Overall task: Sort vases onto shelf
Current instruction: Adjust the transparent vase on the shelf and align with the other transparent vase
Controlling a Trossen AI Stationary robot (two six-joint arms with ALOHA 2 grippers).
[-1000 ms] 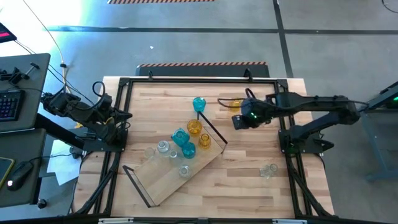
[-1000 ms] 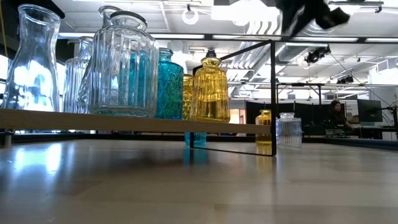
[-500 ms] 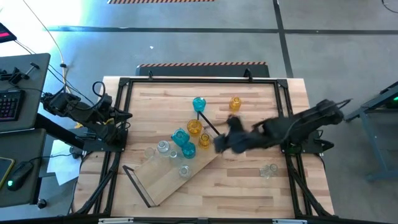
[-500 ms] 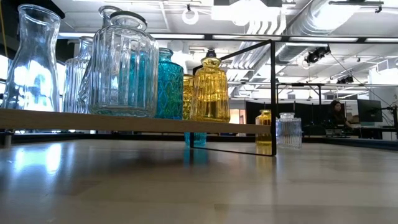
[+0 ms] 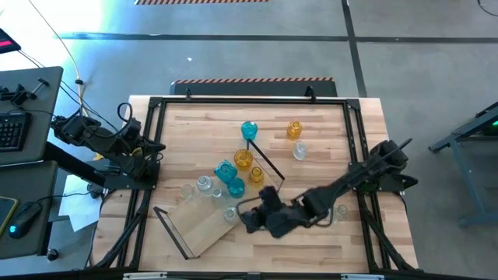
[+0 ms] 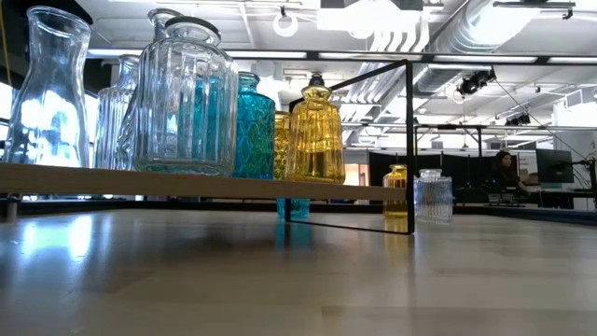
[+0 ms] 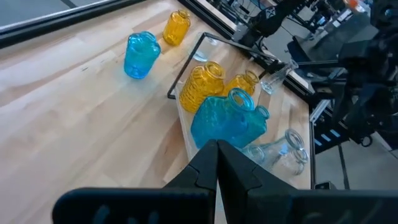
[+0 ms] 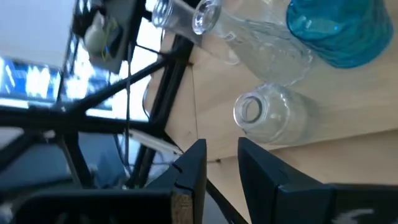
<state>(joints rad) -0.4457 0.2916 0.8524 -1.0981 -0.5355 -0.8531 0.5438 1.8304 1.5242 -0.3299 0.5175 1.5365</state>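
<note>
Vases (image 5: 233,177) on shelf (image 5: 204,227); right tool (image 5: 250,219) is held high, fingers parted, empty.

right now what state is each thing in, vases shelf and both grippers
shelf: raised above the table, angled
vases on shelf: upright, clustered at one end
teal vase: upright, off the shelf
amber vase: upright, off the shelf
right gripper: empty, slightly open, by the shelf
left gripper: shut, parked at the table's left edge

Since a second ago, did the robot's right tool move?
Yes. The right tool swept from near the far amber vase toward the table's front, ending beside the shelf.
</note>
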